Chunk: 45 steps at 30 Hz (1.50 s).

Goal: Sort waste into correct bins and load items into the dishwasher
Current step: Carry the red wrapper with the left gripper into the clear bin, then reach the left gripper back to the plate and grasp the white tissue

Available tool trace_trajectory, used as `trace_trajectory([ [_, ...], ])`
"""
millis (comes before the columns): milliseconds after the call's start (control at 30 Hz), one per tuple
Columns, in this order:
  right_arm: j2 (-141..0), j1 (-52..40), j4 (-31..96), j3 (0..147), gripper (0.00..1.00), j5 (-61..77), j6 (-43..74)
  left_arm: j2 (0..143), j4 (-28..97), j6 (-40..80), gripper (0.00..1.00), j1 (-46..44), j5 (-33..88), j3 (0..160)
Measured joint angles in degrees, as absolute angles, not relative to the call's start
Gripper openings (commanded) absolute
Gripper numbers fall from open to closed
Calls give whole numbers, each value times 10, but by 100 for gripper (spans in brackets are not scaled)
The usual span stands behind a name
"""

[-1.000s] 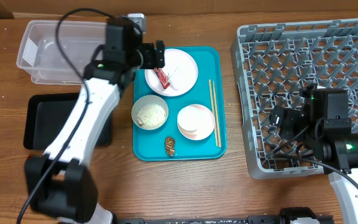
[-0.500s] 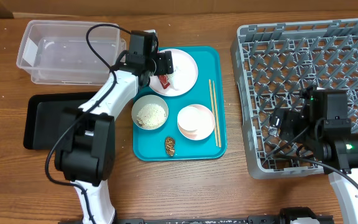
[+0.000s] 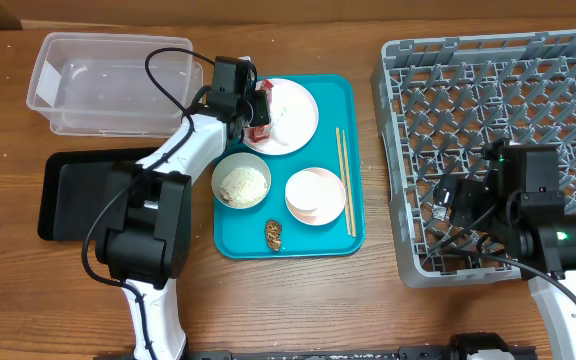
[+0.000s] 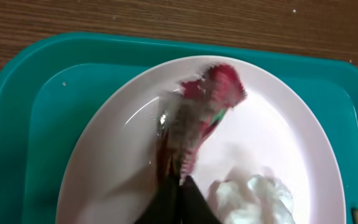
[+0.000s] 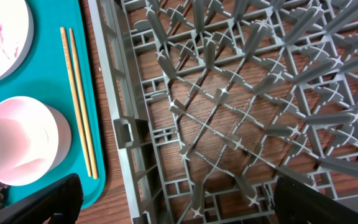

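Place: robot lab bench staged as a dish-clearing station
Surface: wood-grain table [image 3: 298, 300]; cabled robot arms [image 3: 168, 155] over it
Props: grey dish rack [image 3: 488, 90]; teal tray [image 3: 353, 100] of crockery [image 3: 315, 195]; clear tub [image 3: 108, 85]; black tray [image 3: 58, 200]

- My left end effector [image 3: 255, 104] is low over the plate [image 3: 296, 118], pinched on the wrapper [image 4: 205, 109]. A white crumpled wad [image 4: 253, 194] lies just beside its fingers.
- The left arm slants over the gap between the clear tub [image 3: 108, 85] and the teal tray [image 3: 353, 95], and covers the right end of the black tray [image 3: 68, 198].
- The tub's top is open from above.
- On the teal tray, the rice bowl [image 3: 241, 182], pink bowl [image 3: 314, 195] and chopsticks [image 3: 345, 180] leave only narrow gaps.
- A bare strip of tabletop [image 3: 376, 180] runs between the teal tray and the dish rack [image 3: 488, 70].
- My right end effector [image 5: 179, 186], fingers wide apart, hangs over the rack's pegs; the rack wall stands between it and the chopsticks.
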<state>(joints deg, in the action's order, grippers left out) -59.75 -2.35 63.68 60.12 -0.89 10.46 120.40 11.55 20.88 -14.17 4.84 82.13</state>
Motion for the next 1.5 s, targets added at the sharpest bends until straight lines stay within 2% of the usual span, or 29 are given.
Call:
trace_trajectory([
  [367, -597, -23, 637, 601, 100, -9, 104, 1194, 134, 197, 4, -142, 36, 830],
  [633, -597, -23, 638, 601, 100, -9, 104, 1083, 154, 174, 4, -132, -27, 846],
  [800, -597, -23, 638, 601, 100, -9, 105, 1040, 150, 167, 4, -89, -48, 860],
  [1100, -597, -23, 641, 601, 100, -9, 105, 1059, 157, 165, 5, 16, -65, 860],
  [1200, -597, -23, 642, 601, 100, -9, 104, 1073, 157, 161, 39, 35, -67, 860],
  [1233, -597, -23, 643, 601, 100, -9, 105, 1078, 156, 161, 43, 37, -68, 860],
  [1367, -597, -23, 645, 601, 100, -9, 104, 1089, 138, 160, 51, 39, -67, 860],
  [1500, -597, -23, 646, 601, 100, -9, 105, 1089, 144, 157, 50, 37, -48, 866],
])
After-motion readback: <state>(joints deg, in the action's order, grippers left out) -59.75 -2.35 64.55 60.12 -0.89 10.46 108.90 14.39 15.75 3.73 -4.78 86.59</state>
